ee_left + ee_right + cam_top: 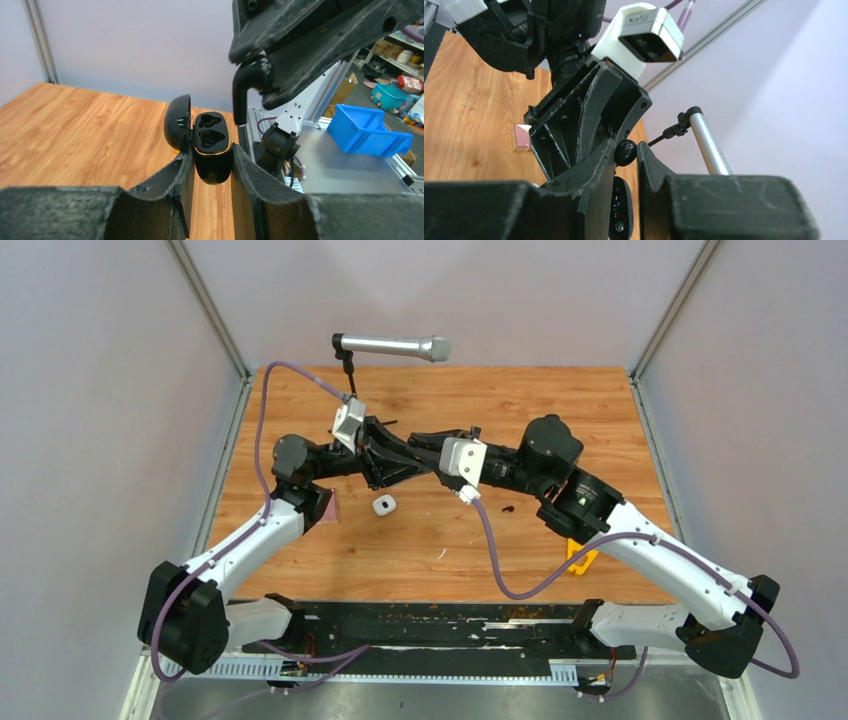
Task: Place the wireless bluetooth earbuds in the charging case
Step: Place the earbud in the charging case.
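1. Left wrist view: left gripper (212,156) clamps the black charging case (212,142) between both fingers, lid (177,122) swung open leftward.
2. Right gripper (625,150) pinches a black earbud (625,153), close beside the case's open top.

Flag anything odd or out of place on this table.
Nothing looks spilled or broken. Two tiny loose bits lie on the wooden table: a black speck right of centre and a white speck nearer the bases. Both lie apart from the black case. They may be earbuds, but they are too small to tell.
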Available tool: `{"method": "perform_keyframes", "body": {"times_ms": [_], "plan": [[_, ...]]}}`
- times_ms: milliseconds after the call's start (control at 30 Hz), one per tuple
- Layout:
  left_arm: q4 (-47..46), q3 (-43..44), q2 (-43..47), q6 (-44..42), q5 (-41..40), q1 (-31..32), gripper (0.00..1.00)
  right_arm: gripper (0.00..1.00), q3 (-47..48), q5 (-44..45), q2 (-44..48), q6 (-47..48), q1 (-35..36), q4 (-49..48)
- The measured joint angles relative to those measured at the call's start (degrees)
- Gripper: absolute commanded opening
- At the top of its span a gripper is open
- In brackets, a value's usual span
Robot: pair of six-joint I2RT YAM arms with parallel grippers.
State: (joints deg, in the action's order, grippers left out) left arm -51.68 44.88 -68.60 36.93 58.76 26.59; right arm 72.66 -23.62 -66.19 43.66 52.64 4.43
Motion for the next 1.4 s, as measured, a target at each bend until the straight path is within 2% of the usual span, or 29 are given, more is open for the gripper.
{"method": "perform_keyframes", "body": {"times_ms": [500, 1400], "plan": [[0.0, 0.0, 0.2, 0.5, -1.0, -0.3, 0.00, 0.00, -3.5, 3.2, 0.9, 1.7, 0.1, 0.0], [0.2, 0.0, 0.3, 0.7, -1.0, -0.8, 0.00, 0.02, -4.0, 5.1, 0.6, 0.6, 0.1, 0.7]]}}
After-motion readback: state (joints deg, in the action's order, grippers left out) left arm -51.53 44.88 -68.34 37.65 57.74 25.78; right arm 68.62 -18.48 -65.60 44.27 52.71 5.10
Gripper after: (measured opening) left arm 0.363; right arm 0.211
